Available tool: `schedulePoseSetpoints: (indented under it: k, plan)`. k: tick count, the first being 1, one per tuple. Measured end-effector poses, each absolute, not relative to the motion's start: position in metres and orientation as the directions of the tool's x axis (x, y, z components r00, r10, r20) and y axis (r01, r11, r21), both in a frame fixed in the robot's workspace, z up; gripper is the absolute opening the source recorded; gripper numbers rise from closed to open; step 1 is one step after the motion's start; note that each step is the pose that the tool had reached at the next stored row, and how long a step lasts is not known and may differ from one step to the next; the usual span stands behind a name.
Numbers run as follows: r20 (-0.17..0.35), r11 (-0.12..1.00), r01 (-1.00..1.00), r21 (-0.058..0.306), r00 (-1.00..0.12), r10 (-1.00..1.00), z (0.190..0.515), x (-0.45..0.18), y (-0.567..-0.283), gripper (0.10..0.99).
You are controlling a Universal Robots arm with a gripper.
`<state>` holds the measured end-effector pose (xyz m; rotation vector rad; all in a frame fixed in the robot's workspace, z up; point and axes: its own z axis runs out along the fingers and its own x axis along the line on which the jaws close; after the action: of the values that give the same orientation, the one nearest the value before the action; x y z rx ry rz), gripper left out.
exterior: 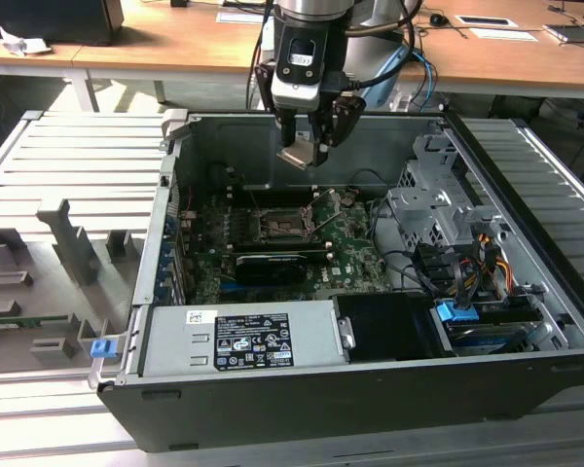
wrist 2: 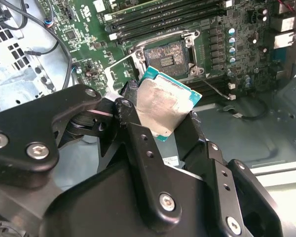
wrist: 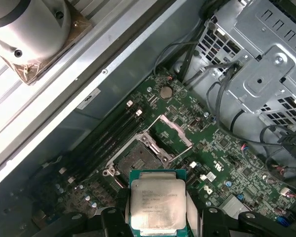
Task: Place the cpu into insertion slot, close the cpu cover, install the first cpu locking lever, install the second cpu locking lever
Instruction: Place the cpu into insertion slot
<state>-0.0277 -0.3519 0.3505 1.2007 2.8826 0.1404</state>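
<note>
My gripper point(exterior: 307, 146) hangs over the back of the open computer case, shut on the cpu point(exterior: 299, 156), a small square chip with a silvery top. In both wrist views the black fingers point(wrist 2: 130, 106) clamp two opposite edges of the cpu point(wrist 2: 163, 103) point(wrist: 158, 202), which is held tilted and well above the board. The insertion slot point(wrist: 138, 158) point(wrist 2: 166, 58) point(exterior: 275, 224) lies bare on the green motherboard below. Beside it, the cpu cover point(wrist: 176, 131), a thin metal frame, stands hinged up. A thin wire lever point(wrist 2: 209, 84) sticks out next to the socket.
Memory slots point(wrist: 108, 138) run along one side of the socket. A long black card point(exterior: 273, 265) sits in front of it, and a power supply point(exterior: 238, 341) lies along the case front. A metal drive cage point(exterior: 438, 209) and loose cables point(exterior: 467, 263) fill the exterior view's right.
</note>
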Motion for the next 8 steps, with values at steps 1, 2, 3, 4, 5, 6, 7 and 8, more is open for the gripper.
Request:
schedulePoseSetpoints:
  k: [1,2,3,4,5,6,7,8]
  plan:
    - [0.02,0.701,0.708,0.089,-0.705,0.709,0.3499,-0.0277,-0.3519,0.541]
    - [0.02,0.701,0.708,0.089,-0.705,0.709,0.3498,-0.0277,-0.3519,0.541]
    - [0.02,0.701,0.708,0.089,-0.705,0.709,0.3497,-0.0277,-0.3519,0.541]
    - [0.02,0.701,0.708,0.089,-0.705,0.709,0.3494,-0.0277,-0.3519,0.541]
    - [0.02,0.701,0.708,0.089,-0.705,0.709,0.3493,-0.0277,-0.3519,0.541]
    - [0.02,0.701,0.708,0.089,-0.705,0.709,0.3489,-0.0277,-0.3519,0.541]
    - [0.02,0.701,0.708,0.089,-0.705,0.709,0.3486,-0.0277,-0.3519,0.541]
    - [0.02,0.7,0.708,0.089,-0.704,0.71,0.3484,-0.0277,-0.3519,0.541]
